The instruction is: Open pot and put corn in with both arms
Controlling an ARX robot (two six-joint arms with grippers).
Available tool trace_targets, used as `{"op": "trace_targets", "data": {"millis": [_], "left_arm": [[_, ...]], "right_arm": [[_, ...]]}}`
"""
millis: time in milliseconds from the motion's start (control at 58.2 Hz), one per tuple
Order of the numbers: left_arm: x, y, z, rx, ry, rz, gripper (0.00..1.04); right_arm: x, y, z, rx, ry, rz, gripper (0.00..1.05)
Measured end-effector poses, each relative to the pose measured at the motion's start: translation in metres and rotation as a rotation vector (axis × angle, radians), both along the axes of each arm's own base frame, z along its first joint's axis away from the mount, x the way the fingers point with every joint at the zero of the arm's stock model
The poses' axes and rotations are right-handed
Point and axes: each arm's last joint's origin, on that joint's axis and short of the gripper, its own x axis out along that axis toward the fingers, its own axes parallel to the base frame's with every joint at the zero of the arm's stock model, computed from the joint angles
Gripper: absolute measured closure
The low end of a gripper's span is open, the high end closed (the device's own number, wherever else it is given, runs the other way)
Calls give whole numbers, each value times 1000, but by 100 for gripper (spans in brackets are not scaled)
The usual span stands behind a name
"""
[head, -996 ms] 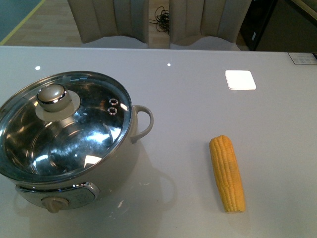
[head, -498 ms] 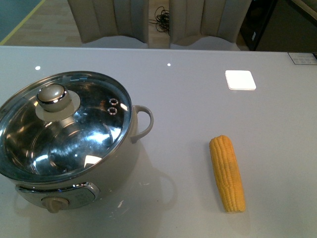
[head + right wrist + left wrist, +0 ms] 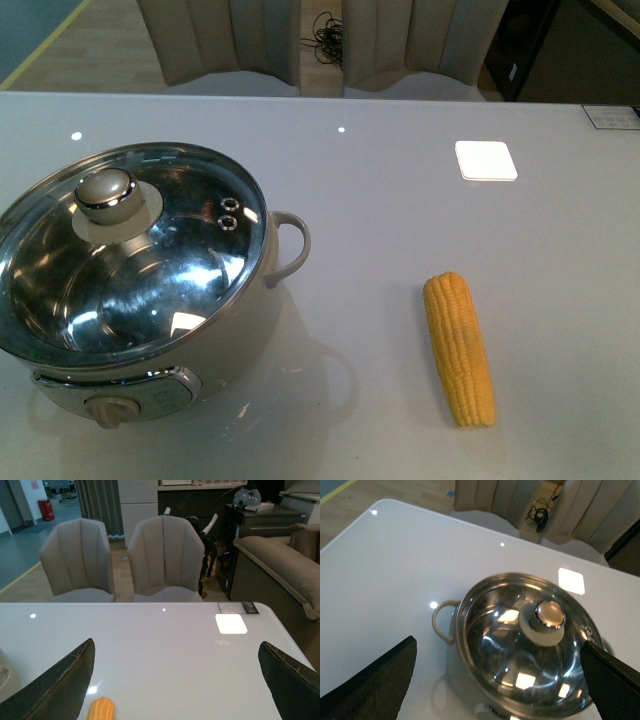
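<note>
The cream pot stands at the front left of the white table, closed by a glass lid with a round knob. Its control knob faces me. The yellow corn lies on the table to the pot's right, well apart from it. Neither arm shows in the front view. In the left wrist view my open left gripper is still short of the pot, pointing toward it and its lid knob, jaws wide apart. In the right wrist view my open right gripper is above the table, with the corn's tip near one finger.
A white square pad lies on the table at the back right, also in the right wrist view. Two beige chairs stand behind the table's far edge. A sofa is at the right.
</note>
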Motion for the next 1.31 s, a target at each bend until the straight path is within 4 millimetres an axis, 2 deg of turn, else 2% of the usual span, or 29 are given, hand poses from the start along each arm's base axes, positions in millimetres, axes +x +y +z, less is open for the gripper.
{"op": "trace_targets", "data": {"millis": [155, 378, 618, 738, 927, 1305], "left_arm": [[40, -15, -7, 28, -15, -79, 7], [100, -38, -38, 104, -9, -156, 7], [141, -48, -71, 168, 33, -188, 7], [151, -52, -84, 203, 57, -203, 7], [152, -57, -98, 224, 87, -213, 7], [149, -68, -108, 227, 108, -204, 7]], "right_arm": [[0, 0, 0, 0, 0, 0, 9], [0, 0, 0, 0, 0, 0, 9], [0, 0, 0, 0, 0, 0, 9], [0, 0, 0, 0, 0, 0, 9], [0, 0, 0, 0, 0, 0, 9], [0, 0, 0, 0, 0, 0, 9]]}}
